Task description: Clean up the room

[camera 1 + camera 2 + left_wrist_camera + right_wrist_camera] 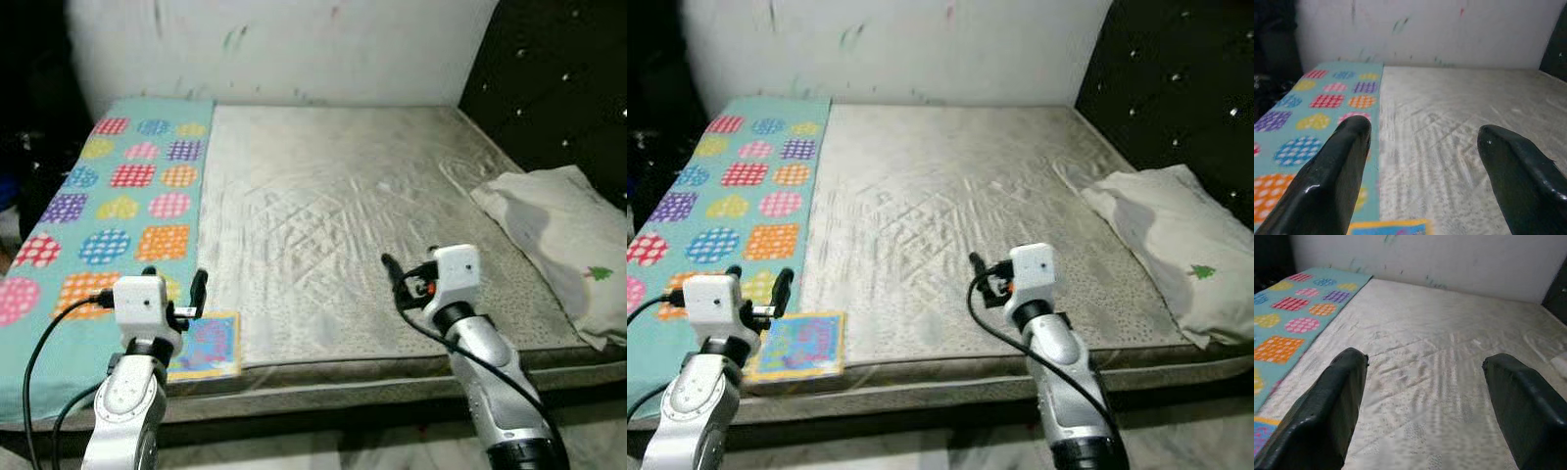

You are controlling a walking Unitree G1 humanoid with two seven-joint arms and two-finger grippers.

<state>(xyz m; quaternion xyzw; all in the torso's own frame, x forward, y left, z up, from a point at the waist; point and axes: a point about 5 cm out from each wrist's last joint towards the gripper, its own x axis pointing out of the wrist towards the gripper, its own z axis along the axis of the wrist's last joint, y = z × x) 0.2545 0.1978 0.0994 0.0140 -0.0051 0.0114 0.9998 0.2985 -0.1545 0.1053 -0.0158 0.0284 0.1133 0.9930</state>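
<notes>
We hold the left gripper and right gripper spread wide and empty above the grey quilted mattress; the flat, colourful square book lies at its near edge, where a misjudged nudge could tip it off.

Teal blanket with multicoloured checked dots, grey quilted mattress, white pillow, black studded headboard
</notes>
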